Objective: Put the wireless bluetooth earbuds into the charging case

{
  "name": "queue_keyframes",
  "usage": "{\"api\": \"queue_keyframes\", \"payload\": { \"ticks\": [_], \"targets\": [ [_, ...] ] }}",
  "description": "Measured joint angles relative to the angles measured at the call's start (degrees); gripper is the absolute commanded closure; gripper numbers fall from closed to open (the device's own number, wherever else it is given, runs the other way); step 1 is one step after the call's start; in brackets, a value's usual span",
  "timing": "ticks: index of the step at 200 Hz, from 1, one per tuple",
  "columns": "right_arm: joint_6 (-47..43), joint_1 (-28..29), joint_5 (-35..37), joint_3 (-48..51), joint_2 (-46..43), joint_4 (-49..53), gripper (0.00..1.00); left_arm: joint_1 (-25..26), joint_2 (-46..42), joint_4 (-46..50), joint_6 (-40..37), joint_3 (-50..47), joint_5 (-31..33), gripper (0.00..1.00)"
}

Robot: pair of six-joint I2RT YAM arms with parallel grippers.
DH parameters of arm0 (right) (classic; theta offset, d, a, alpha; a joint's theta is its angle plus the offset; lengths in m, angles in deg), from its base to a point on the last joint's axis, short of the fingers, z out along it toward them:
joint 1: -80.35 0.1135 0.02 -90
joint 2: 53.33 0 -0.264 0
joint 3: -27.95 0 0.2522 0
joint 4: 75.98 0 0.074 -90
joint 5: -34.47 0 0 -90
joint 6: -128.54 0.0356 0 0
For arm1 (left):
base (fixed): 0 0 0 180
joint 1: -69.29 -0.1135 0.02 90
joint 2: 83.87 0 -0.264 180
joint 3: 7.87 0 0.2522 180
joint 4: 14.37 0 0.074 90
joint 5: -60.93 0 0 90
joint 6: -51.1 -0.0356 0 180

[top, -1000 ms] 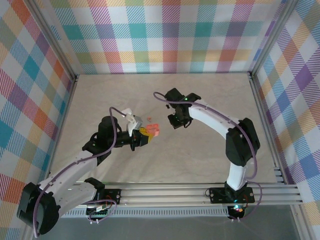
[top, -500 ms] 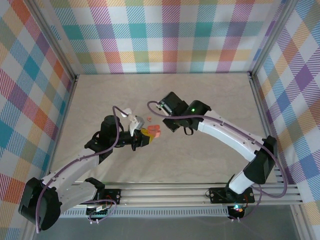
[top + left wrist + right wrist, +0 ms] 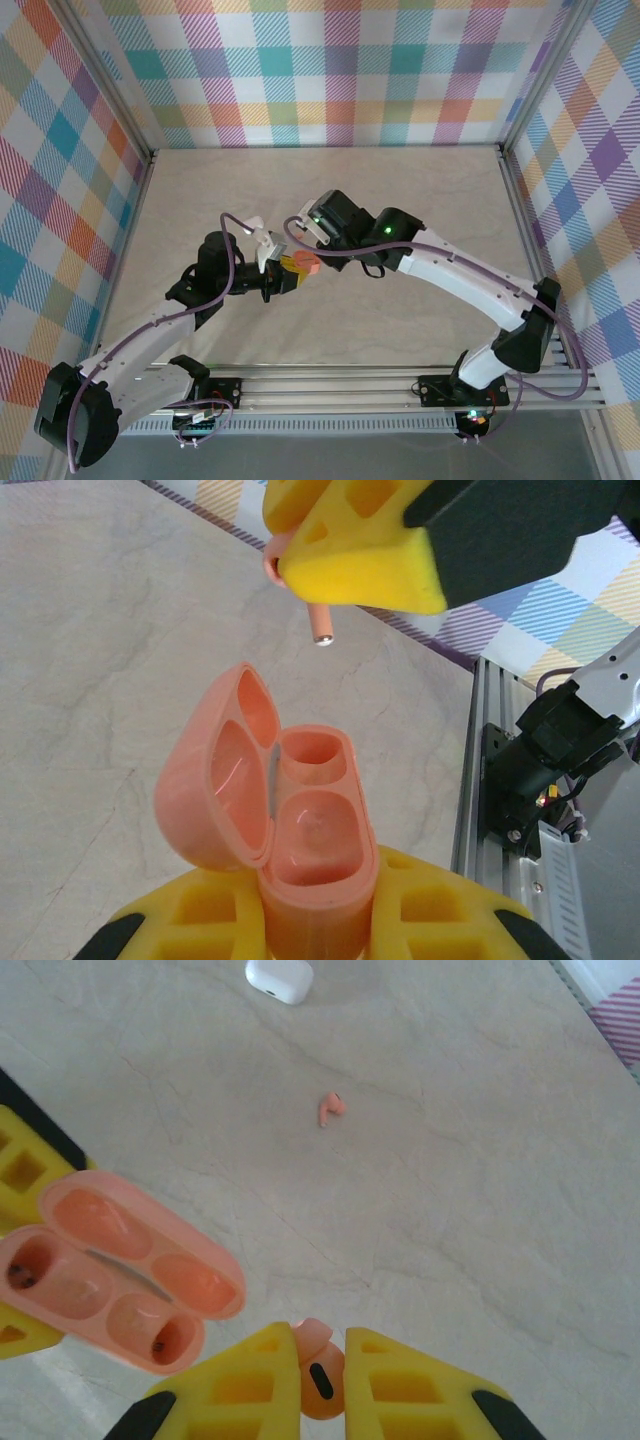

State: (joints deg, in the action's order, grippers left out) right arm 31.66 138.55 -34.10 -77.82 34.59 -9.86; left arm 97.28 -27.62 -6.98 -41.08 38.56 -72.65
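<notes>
My left gripper (image 3: 315, 912) is shut on the base of a reddish-orange charging case (image 3: 310, 840), held upright with its lid hinged open to the left. Both sockets of the case (image 3: 110, 1280) look empty. My right gripper (image 3: 322, 1360) is shut on a reddish-orange earbud (image 3: 320, 1375). That earbud's stem (image 3: 320, 620) hangs below a yellow pad (image 3: 360, 550), a little above and beyond the open case. In the top view the left gripper (image 3: 288, 268) and the right gripper (image 3: 318, 248) meet over the case (image 3: 304, 264). A second reddish-orange earbud (image 3: 331, 1109) lies loose on the table.
A shut white case (image 3: 279, 978) lies on the table beyond the loose earbud. The beige table (image 3: 420, 190) is walled by plaid panels. An aluminium rail (image 3: 400, 380) runs along the near edge.
My right arm has swung left with the earbud, from right of the case to just over it. The left arm and the case have barely moved.
</notes>
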Motion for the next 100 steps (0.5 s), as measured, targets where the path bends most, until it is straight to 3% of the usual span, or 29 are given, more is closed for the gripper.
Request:
{"api": "queue_keyframes", "payload": {
  "ticks": [100],
  "targets": [
    [-2.49, 1.25, -4.44, 1.14, -1.31, -2.58, 0.86, 0.11, -1.44, -0.09, 1.07, 0.07, -0.48, 1.0]
  ]
}}
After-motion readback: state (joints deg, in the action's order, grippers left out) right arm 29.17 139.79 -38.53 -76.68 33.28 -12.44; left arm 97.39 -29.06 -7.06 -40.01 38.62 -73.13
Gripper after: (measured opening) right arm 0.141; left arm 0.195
